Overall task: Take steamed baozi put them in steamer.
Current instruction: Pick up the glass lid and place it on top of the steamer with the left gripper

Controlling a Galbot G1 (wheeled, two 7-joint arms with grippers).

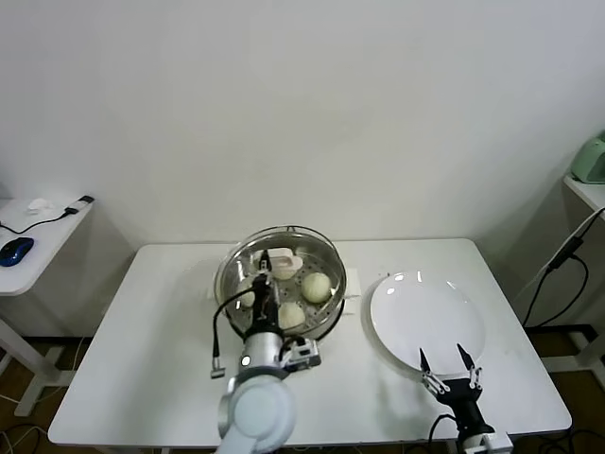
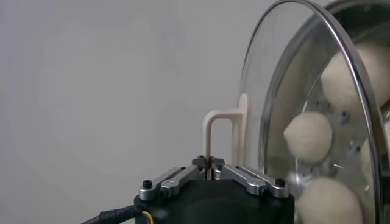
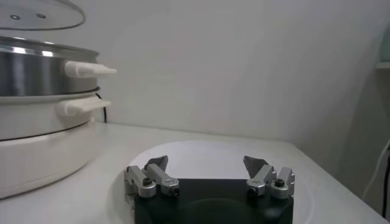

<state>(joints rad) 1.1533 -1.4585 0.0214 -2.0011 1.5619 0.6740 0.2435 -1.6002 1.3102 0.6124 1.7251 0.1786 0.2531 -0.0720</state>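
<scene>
Left end effector (image 2: pixel 210 167) is clamping the lid (image 2: pixel 286 91) handle over the steamer (image 1: pixel 333 267); right end effector (image 1: pixel 450 367), jaws apart, is hovering by the counter's front edge.

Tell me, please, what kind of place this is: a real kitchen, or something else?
Probably a lab or office room arranged for robot tests, not a real kitchen. The steamer and plate stand on a plain white table against a bare wall, and a side desk holds a computer mouse and cable.

Left gripper (image 1: pixel 266 261) clamped, arm extended forward; right gripper (image 1: pixel 445 360) parked, spread wide.
</scene>
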